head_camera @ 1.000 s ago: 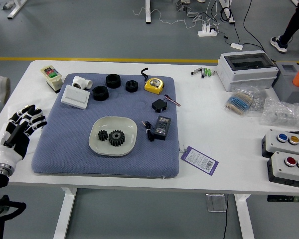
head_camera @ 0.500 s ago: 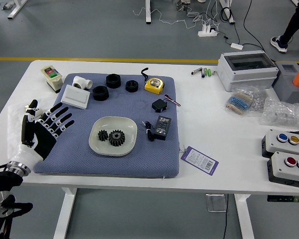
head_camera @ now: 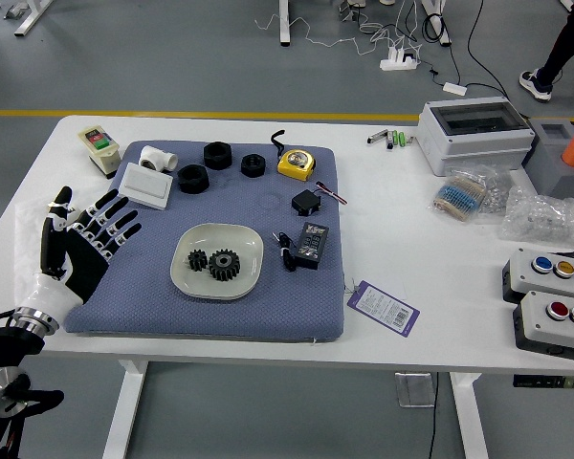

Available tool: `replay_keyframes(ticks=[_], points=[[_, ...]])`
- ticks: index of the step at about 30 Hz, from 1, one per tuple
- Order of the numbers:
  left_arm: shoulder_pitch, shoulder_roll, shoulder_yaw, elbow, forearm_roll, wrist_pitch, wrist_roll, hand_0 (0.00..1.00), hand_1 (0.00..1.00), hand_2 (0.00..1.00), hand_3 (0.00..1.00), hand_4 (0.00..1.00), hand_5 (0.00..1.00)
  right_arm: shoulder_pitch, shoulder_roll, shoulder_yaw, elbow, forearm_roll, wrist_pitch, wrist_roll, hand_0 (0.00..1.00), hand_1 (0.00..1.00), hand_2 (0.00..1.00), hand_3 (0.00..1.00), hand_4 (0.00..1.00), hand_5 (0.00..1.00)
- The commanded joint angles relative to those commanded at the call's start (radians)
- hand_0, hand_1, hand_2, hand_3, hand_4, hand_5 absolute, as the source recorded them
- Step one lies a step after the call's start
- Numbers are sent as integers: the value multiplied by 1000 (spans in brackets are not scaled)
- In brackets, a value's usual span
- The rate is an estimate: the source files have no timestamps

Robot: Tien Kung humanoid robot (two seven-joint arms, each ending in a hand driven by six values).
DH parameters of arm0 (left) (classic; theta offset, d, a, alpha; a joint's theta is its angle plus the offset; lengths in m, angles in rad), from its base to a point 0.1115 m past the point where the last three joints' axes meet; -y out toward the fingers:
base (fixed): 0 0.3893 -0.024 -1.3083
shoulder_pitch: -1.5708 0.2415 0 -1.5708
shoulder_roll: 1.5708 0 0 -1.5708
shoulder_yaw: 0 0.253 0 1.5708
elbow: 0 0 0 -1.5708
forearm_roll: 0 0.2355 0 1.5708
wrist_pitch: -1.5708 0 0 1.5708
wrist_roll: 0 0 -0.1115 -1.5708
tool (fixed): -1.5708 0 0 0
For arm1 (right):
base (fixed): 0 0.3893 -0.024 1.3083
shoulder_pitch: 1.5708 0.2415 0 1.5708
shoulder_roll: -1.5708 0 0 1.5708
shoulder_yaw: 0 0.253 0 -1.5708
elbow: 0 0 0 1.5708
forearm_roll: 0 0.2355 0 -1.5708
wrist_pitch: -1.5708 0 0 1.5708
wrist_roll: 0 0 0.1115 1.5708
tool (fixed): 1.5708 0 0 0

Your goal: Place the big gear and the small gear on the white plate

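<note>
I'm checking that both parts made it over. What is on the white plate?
The white plate holds the small gear and big gear. The surface directly beneath them is covered.

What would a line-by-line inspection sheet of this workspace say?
Surface: white table, blue mat on it.
Job's things: small gear and big gear, both on the white plate.
Clutter: tape measure, three black rings, bagged parts, button boxes.
Hands: left hand open, empty, at the mat's left side; right not in view.
Cables: black cord on the mat; white cables on the floor.
Surroundings: person's shoes beyond the table.
</note>
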Motion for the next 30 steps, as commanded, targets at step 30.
replay_keyframes(ticks=[30], points=[[-4, -14, -29, -18, 92, 122, -74, 841, 863, 924, 878, 879, 998, 6, 0, -6, 0, -4, 1, -2, 659, 675, 739, 566, 788, 675]])
